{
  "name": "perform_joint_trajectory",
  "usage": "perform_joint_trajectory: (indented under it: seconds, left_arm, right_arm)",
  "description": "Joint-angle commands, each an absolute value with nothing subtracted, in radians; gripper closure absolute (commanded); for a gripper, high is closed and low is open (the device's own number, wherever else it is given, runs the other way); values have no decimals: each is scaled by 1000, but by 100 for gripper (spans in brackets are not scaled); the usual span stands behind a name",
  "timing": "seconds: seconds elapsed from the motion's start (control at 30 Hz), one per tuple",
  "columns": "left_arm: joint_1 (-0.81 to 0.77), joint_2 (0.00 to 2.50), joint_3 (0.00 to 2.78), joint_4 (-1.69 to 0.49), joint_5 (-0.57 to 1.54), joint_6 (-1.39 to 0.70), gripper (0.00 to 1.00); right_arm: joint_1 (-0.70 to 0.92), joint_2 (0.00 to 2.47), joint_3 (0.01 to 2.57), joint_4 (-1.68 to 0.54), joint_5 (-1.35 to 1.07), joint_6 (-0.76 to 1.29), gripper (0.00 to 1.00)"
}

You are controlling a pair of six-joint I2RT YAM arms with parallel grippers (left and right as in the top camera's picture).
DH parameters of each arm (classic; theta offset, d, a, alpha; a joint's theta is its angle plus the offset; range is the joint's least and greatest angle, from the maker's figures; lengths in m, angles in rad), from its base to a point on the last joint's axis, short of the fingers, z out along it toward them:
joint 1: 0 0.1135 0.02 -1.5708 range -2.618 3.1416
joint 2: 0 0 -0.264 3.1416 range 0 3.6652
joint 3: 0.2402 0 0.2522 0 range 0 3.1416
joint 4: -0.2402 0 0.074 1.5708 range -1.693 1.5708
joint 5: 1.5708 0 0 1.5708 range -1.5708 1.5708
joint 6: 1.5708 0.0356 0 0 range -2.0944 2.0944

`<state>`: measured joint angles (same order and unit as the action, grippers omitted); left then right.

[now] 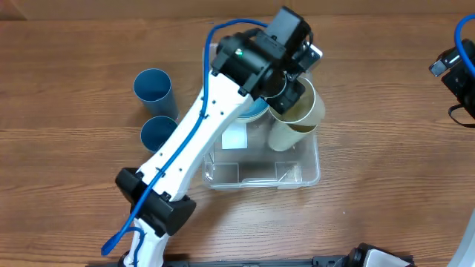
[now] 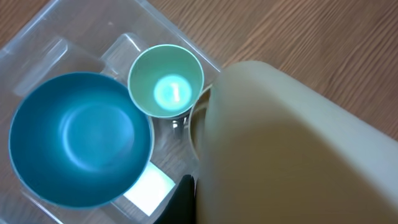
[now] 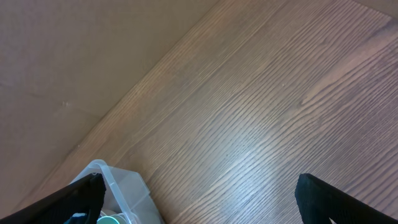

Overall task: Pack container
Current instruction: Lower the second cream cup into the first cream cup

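The clear plastic container (image 1: 297, 178) sits mid-table with a white label (image 1: 234, 138) on its base. My left gripper (image 1: 295, 89) is above its far right part, shut on a cream cup (image 1: 297, 119) that tilts over the bin. In the left wrist view the cream cup (image 2: 292, 143) fills the right side, with one dark finger (image 2: 185, 199) against it. Inside the container (image 2: 37, 56) are a blue bowl (image 2: 78, 137) and a small light green cup (image 2: 166, 79). My right gripper (image 3: 199, 199) is open and empty at the far right, above bare wood.
Two blue cups (image 1: 154, 90) (image 1: 159, 132) stand on the table left of the container. The left arm (image 1: 185, 148) crosses over the container's left side. The right arm (image 1: 456, 70) is at the right edge. The container corner (image 3: 118, 186) shows in the right wrist view.
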<state>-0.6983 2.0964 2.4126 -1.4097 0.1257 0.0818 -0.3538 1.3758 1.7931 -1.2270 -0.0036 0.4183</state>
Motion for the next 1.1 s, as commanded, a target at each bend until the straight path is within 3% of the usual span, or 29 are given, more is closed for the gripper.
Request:
perform_joint_trajectory:
  seconds: [0.0,0.3,0.57,0.73,0.83,0.97,1.07]
  left_arm:
    - [-702,2125,2422,-1407,101,109,96]
    - [-702,2120,2468,-1427,91,109,96]
    - [-703,2119,2507,-1575,-11,117,96]
    - [-702,2119,2507,-1592,-11,128,79]
    - [-703,2119,2507,-1600,-11,127,59]
    - [-701,2117,2519,-1622,-13,84,55]
    - [-677,2112,2551,-1689,-160,-56,55]
  right_arm:
    - [-358,1378,1797,-1222,-9,419,0]
    - [-358,1378,1797,-1222,-9,419,0]
    - [-358,1378,1797,-1222,-9,419,0]
    - [-358,1378,1797,-1222,-9,419,0]
    - [-358,1378,1797,-1222,-9,419,0]
    - [-358,1378,1797,-1222,-9,419,0]
    - [-358,1378,1797,-1222,-9,419,0]
